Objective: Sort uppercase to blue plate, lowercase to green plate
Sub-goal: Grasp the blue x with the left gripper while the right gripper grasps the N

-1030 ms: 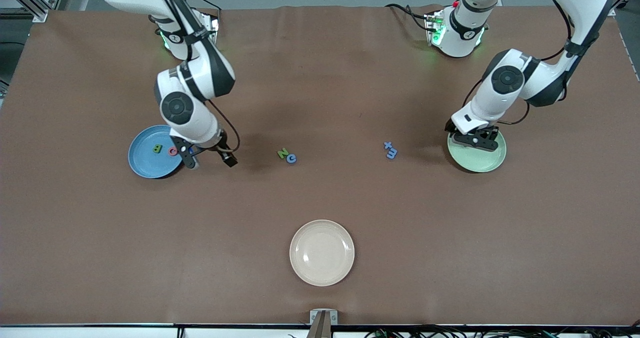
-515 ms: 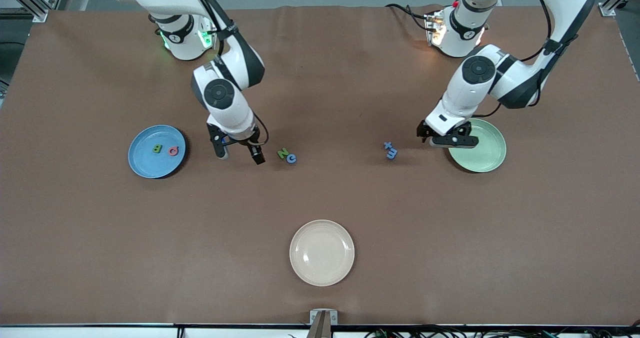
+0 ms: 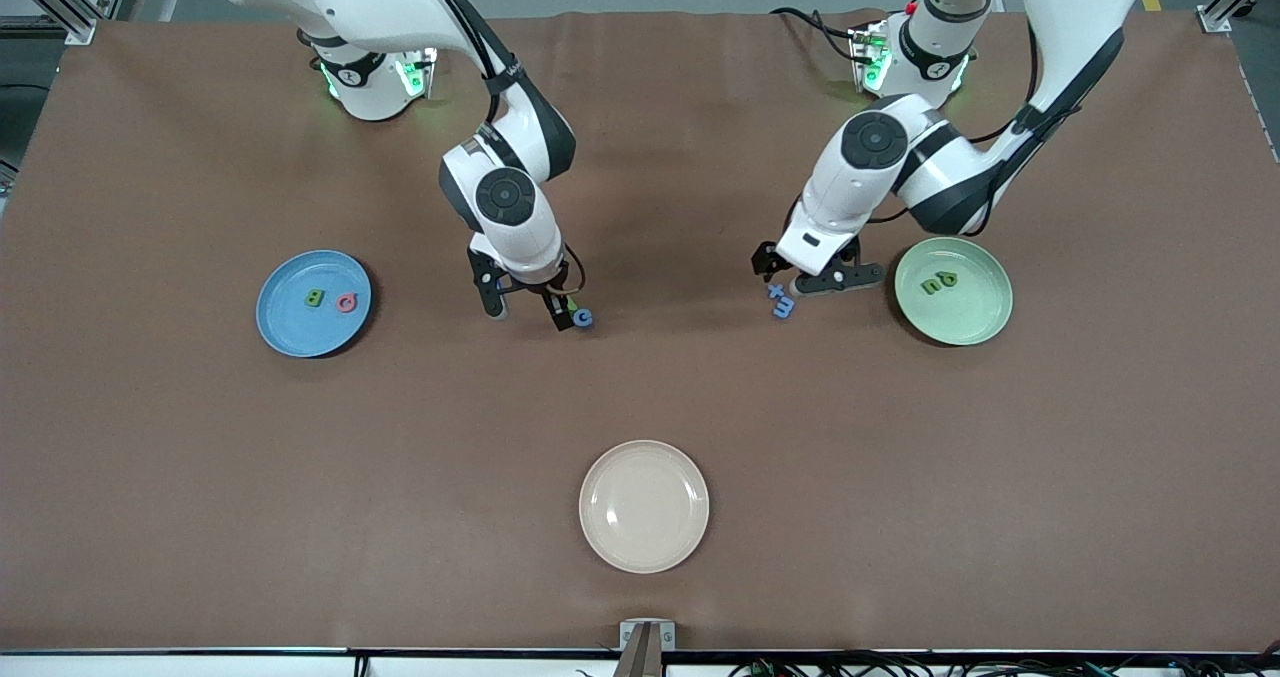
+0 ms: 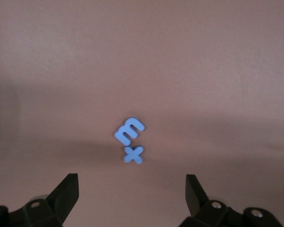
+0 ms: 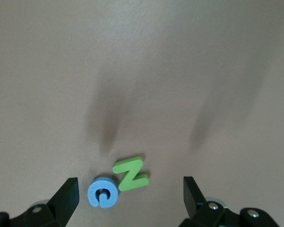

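Right gripper (image 3: 528,309): hanging with jaws wide, empty, over the green N (image 5: 130,174) and blue G (image 3: 583,318), which are touching on the table.
Left gripper (image 3: 806,277): hanging wide, empty, over the blue m (image 3: 783,306) and blue x (image 3: 774,291).
Blue plate (image 3: 285,332): holding the green B (image 3: 314,299) and pink Q (image 3: 346,303).
Green plate (image 3: 960,327): holding two green letters (image 3: 938,282).

The tabletop (image 3: 640,397) wears a matt brown covering, smooth but faintly creased. The blue plate (image 3: 285,327), green plate (image 3: 975,322) and cream plate (image 3: 644,506) look like smooth plastic with a soft sheen. The letters, such as the blue G (image 5: 103,192) touching the green N (image 5: 130,174), look like matt foam. Arm shells are glossy white plastic; each tool's fingers (image 4: 66,191) are matt black.
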Available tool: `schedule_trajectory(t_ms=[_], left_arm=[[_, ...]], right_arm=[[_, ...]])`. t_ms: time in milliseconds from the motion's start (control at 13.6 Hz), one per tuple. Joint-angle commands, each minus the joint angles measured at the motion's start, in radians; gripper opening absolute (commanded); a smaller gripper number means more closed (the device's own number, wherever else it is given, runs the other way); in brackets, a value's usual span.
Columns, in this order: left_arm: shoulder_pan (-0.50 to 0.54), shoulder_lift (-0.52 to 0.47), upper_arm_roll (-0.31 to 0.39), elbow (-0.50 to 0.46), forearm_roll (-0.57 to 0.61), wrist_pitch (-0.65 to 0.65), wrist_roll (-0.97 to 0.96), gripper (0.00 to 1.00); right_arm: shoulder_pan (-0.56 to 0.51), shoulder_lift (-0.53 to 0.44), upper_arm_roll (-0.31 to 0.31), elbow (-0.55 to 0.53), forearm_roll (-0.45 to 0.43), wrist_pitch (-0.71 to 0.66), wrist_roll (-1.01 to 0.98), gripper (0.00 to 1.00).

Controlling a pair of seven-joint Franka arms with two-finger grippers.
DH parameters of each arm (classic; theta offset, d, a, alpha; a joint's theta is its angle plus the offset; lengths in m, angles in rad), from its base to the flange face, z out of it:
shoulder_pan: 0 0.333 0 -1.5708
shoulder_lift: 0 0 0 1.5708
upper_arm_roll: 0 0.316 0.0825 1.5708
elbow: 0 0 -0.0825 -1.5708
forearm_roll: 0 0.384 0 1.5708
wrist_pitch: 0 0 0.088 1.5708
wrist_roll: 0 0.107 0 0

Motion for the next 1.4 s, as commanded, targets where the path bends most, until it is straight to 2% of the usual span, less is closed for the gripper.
schedule_trajectory(t_ms=[0,74,368,736,883,1103,1324], left_arm=[[-0.178,0.036,0.142,0.069,-0.002,-0.033,-0.054,0.99],[-0.203,0.038,0.166,0.069,-0.002,-0.033,-0.077,0.99],[-0.212,0.07,0.173,0.051,0.036,-0.032,-0.131,0.99],[-0.211,0.145,0.199,0.048,0.159,-0.021,-0.229,0.95],[-0.211,0.173,0.199,0.052,0.189,-0.018,-0.257,0.91],[-0.212,0.193,0.2,0.054,0.212,-0.012,-0.28,0.8],[-0.233,0.202,0.237,0.069,0.228,0.01,-0.281,0.7]], right_arm=[[0.015,0.034,-0.009,0.041,0.008,-0.004,0.023,0.95],[0.015,0.04,-0.009,0.041,0.003,-0.005,0.022,0.95],[0.015,0.071,-0.011,0.047,0.0,0.001,0.018,0.92],[0.015,0.071,-0.009,0.052,0.002,-0.001,0.015,0.8],[0.015,0.071,-0.009,0.052,0.002,-0.001,0.012,0.77],[0.015,0.071,-0.009,0.056,0.0,-0.001,0.011,0.73],[0.021,0.074,-0.009,0.061,0.0,-0.001,0.011,0.7]])
